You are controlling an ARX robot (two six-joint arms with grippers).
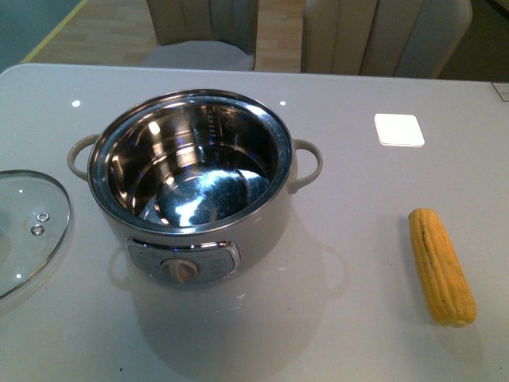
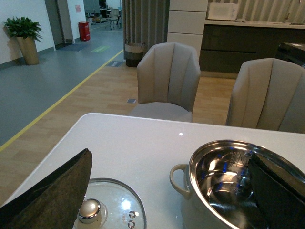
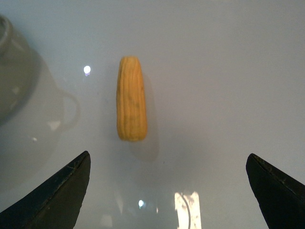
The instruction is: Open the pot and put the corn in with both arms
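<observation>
the right gripper [image 3: 167, 153] hangs above the table with its two dark fingers [image 3: 62, 191] spread wide and nothing between them. in its wrist view the yellow-orange husked corn cob [image 3: 131, 98] lies flat on the glossy pale grey table [image 3: 228, 71], beyond the fingertips and not touching them. the blurred cream wall of the pot [image 3: 9, 81] shows at the edge of that view, apart from the cob.

the left gripper [image 2: 169, 155] is also wide open and holds nothing. one finger [image 2: 57, 195] shows over the round glass lid with steel rim [image 2: 112, 202], the other across the pot's bowl. the lid rests on the table with its shiny knob [image 2: 89, 211] upward, just beside the large round cream-white electric pot [image 2: 188, 210].

in the front view neither arm shows. the pot [image 1: 270, 223] stands uncovered near the middle of the table [image 1: 334, 334], its shiny steel inner bowl empty, its beige dial [image 1: 181, 270] facing the robot and a loop handle on each side. the lid [image 1: 24, 231] lies to its left, cut by the frame edge. the corn [image 1: 441, 264] lies well apart on the robot's right, lengthwise away from the robot, narrower end farther. a white square patch [image 1: 399, 129] sits beyond it. two beige upholstered chairs [image 2: 169, 78] stand at the far side.
</observation>
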